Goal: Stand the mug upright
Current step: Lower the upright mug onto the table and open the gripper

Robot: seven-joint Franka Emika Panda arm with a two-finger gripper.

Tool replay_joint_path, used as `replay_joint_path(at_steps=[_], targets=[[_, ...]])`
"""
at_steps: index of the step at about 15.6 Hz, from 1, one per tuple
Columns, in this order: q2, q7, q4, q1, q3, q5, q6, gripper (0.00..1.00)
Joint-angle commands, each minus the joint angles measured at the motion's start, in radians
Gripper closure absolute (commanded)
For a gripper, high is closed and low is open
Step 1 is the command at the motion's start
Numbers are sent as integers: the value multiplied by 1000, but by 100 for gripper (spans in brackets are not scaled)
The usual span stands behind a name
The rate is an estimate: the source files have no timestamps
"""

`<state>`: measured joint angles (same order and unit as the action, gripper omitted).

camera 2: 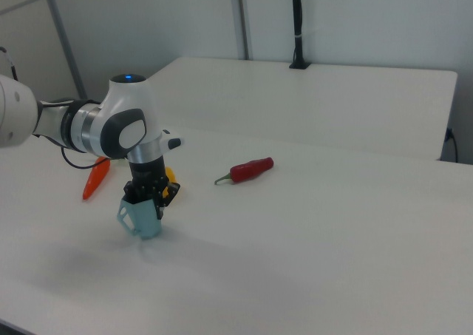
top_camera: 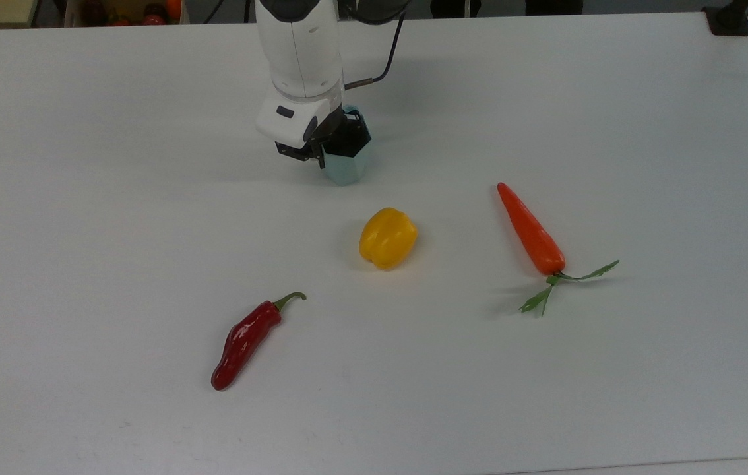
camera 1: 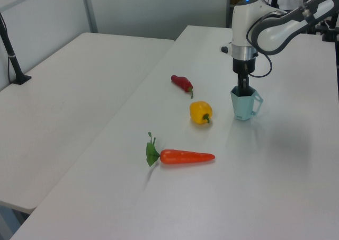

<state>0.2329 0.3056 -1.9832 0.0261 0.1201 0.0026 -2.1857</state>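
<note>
Right, starting nearest in the top view: red chili pepper (top_camera: 245, 340) lying lower left of centre, green stem pointing up-right. Just beyond, yellow bell pepper (top_camera: 387, 237) sitting near mid-frame on the white bench (top_camera: 644, 396). Off toward the top view's right, orange carrot (top_camera: 530, 229) stretched diagonally, pointed tip toward the upper part of the frame, green leaves splayed at the lower end. All three well apart from one another.

Further back, upper middle of the frame, the mug (top_camera: 346, 165): pale blue-green, faceted, standing mouth-up with its base on or just above the bench, contact not clear. Hexagonal rim facing the camera, dark inside. Same mug (camera 1: 243, 105) in the left view, right of the yellow pepper, handle sticking out toward the left view's right. Again in the right view, mug (camera 2: 143, 217) at lower left, handle pointing toward the right view's left.

End effector (top_camera: 333, 140) coming straight down onto the rim, black fingers straddling the wall, one dipped inside the mouth, clamped on the mug. Seen from the left view, end effector (camera 1: 243, 87) vertical above the cup; from the right view, end effector (camera 2: 150, 193) likewise upright, white arm sweeping in from the left edge of the frame.

Farthest back, a second white table (camera 1: 79, 81) beside the bench, filling the left side of the left view.
</note>
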Motion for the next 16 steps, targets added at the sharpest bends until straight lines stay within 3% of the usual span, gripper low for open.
replay_joint_path(at_steps=[1,6,11,16], targets=[[-12,12,-20,-12,-10,-3,-29,57],[-23,-6,-9,-12,-10,-3,-14,0],[-61,-8,119,-3,-10,10,217,0],[-156,-5,159,9,-13,10,299,0]])
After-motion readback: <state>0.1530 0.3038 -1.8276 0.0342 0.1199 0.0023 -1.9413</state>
